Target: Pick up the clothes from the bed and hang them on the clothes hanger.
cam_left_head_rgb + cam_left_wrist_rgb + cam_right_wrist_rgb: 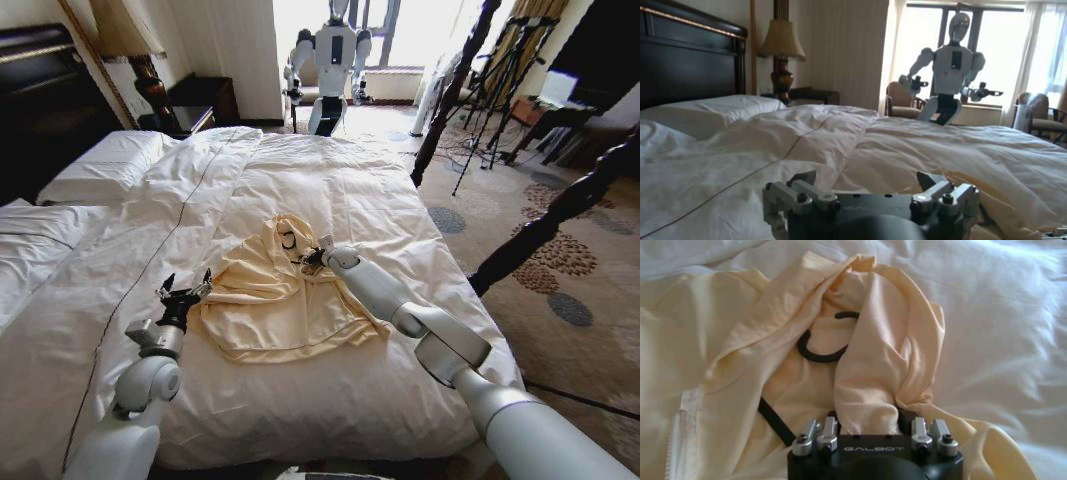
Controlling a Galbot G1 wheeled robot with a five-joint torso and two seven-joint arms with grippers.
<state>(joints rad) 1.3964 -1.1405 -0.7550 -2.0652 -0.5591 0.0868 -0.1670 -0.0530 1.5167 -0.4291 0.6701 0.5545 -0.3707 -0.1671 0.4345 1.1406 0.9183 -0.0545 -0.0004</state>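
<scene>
The clothes [270, 305], a cream-yellow garment, lie crumpled in the middle of the bed [400, 210] on the white duvet. The black clothes hanger [288, 240] is tangled in the clothes, with its hook [817, 353] lying on the fabric and one arm [777, 422] running under a fold. My right gripper [308, 259] rests at the garment's upper part and is shut on a bunched fold of it [867, 390]. My left gripper [187, 286] hovers open just off the garment's left edge, with nothing between its fingers [804, 180]. The cloth's edge [990, 197] lies beside it.
White pillows [105, 165] lie at the dark headboard on the left. Dark turned bed posts [452, 90] [560, 215] stand on the right. Another white robot [332, 60] stands beyond the bed's far side, and black tripods [508, 75] stand on the patterned carpet at the back right.
</scene>
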